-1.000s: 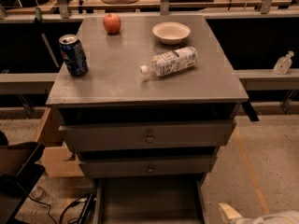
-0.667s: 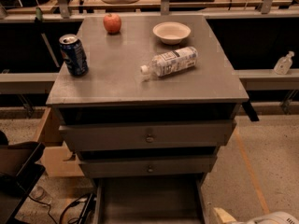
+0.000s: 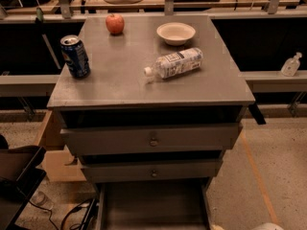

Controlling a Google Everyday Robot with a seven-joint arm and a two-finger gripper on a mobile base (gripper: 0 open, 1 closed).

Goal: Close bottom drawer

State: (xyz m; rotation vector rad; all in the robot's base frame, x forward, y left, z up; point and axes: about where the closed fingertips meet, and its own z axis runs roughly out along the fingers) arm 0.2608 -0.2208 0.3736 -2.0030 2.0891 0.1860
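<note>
The bottom drawer (image 3: 153, 206) of the grey cabinet is pulled out toward me. Its plain grey inner tray shows, while its front and knob are cut off by the lower frame edge. Above it sit the mid-width drawer (image 3: 192, 170) and the widest drawer (image 3: 201, 139), both slightly out. My gripper (image 3: 216, 227) only peeks in at the bottom edge, just right of the open drawer's right side, with a pale piece of the arm (image 3: 266, 226) further right. Most of the gripper is out of view.
On the cabinet top (image 3: 120, 80) stand a blue can (image 3: 75, 56), a red apple (image 3: 114, 23) and a white bowl (image 3: 176, 33), and a plastic bottle (image 3: 175, 63) lies on its side. A cardboard box (image 3: 50, 152) and cables (image 3: 72, 214) are on the left floor. A sanitizer bottle (image 3: 291, 64) stands on the right ledge.
The gripper and arm at the bottom right have shifted a little left and sunk lower, so less of them shows. The drawers and the tabletop objects have not moved.
</note>
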